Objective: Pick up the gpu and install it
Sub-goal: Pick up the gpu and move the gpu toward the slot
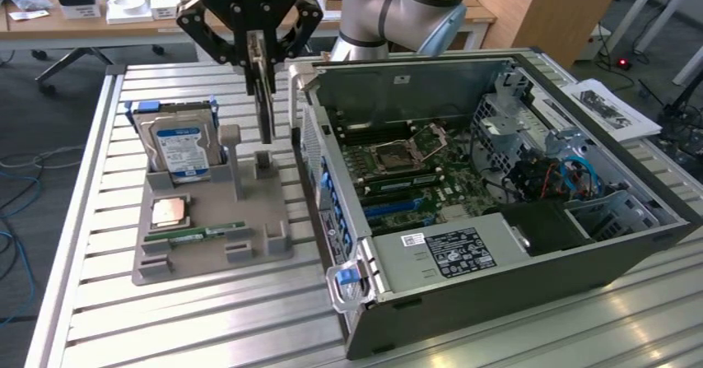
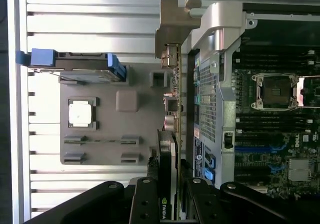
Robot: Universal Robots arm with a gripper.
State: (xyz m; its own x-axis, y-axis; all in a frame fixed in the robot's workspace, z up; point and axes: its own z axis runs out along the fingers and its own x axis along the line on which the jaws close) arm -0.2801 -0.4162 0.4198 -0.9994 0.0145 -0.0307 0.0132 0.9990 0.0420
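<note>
Closest to the lens in the exterior view stands the open computer case [image 1: 495, 277], its side panel off and the motherboard [image 1: 407, 179] exposed. It sits on a slatted metal table [image 1: 165, 319]. On the exterior view's left of the case lies a grey holder tray [image 1: 209, 257]. It carries a hard drive [image 1: 181, 146] with a blue label standing on edge, a processor chip [image 1: 168, 211] lying flat, and a narrow green memory stick [image 1: 209, 232]. Above the tray hangs the gripper [image 1: 259, 55], on the arm [image 1: 396, 10]. Its two black fingers are drawn partway together and pinch the gpu [image 1: 263, 104]. The card hangs upright and edge-on, just beside the case's rear wall. Its lower end is close to one of the tray's upright posts (whether it touches the post cannot be told).

Nearest in the wrist view are the black fingers [image 2: 145, 199] of the gripper [image 2: 168, 171], closed onto both faces of the gpu [image 2: 167, 154]. The card runs away from the camera, over the gap between the holder tray [image 2: 100, 99] and the perforated back of the computer case [image 2: 210, 84]. Past it, the hard drive [image 2: 75, 64], the processor chip [image 2: 81, 114] and the memory stick [image 2: 100, 140] sit in their places on the tray. The motherboard [image 2: 270, 129] shows inside the case, with its empty processor socket and blue slots.
</note>
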